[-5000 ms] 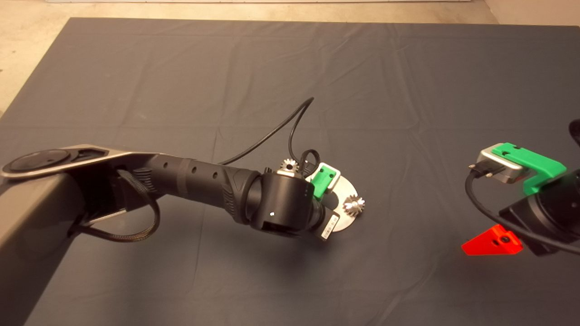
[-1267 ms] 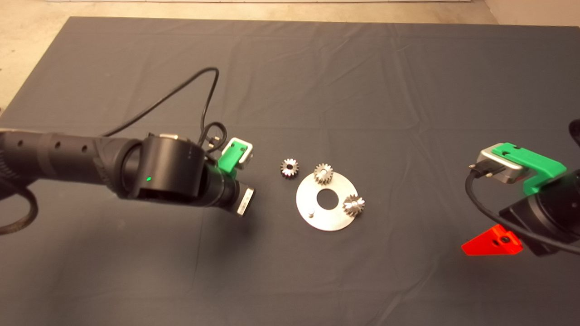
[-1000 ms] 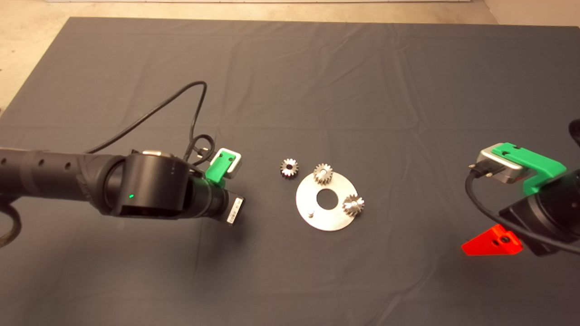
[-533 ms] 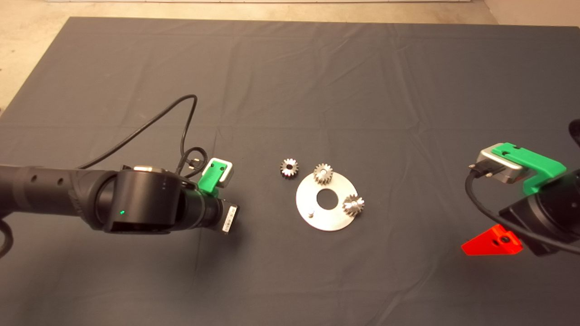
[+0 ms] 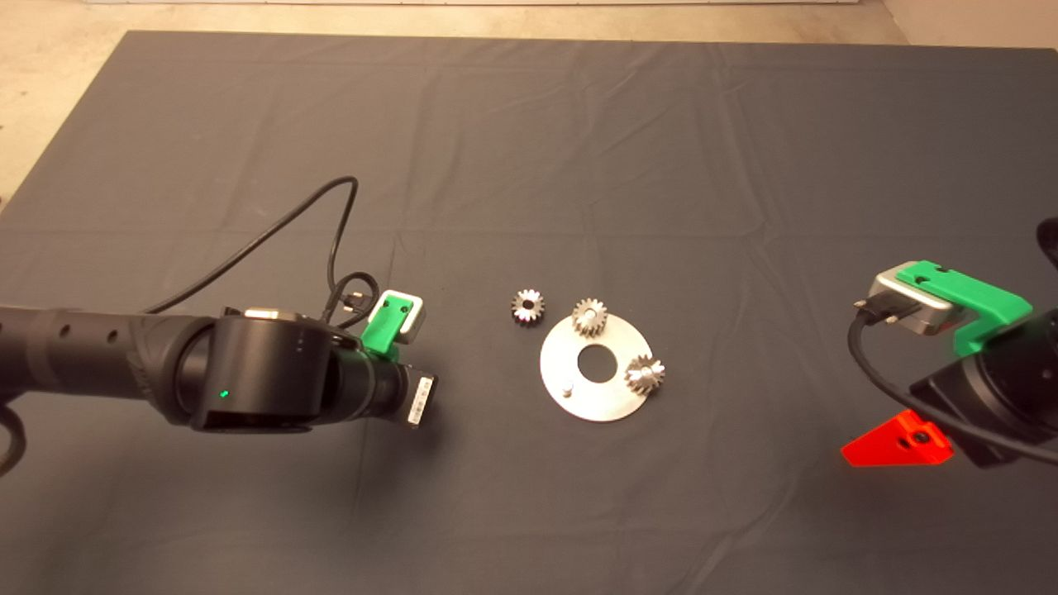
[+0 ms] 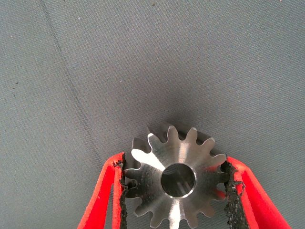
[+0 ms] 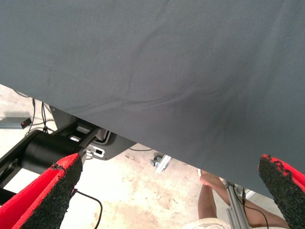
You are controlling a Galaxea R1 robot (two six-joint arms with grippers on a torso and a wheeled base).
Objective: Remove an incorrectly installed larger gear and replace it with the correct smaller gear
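My left gripper (image 6: 175, 164) is shut on the larger gear (image 6: 177, 179), a shiny silver gear with long teeth, held just above the mat. From the head view the left gripper (image 5: 407, 390) hangs left of the round steel plate (image 5: 607, 401), and its wrist hides the fingers and the held gear. The smaller gear (image 5: 527, 306) lies loose on the mat beside the plate's far left edge. On the plate stand a short-toothed gear (image 5: 590, 316), a star-toothed gear (image 5: 645, 373) and a bare peg (image 5: 566, 388). My right gripper (image 7: 171, 167) is parked open at the mat's right edge.
A black cable (image 5: 273, 227) loops off the left wrist over the mat. The right gripper's red finger (image 5: 897, 442) shows at the lower right. Past the mat's edge, the right wrist view shows the floor, a machine base (image 7: 52, 148) and a person's leg (image 7: 209, 200).
The left arm has pulled back to the left, away from the plate, with the gear in its fingers, leaving one peg bare. Over the last half second it hardly moved. The right arm stayed still.
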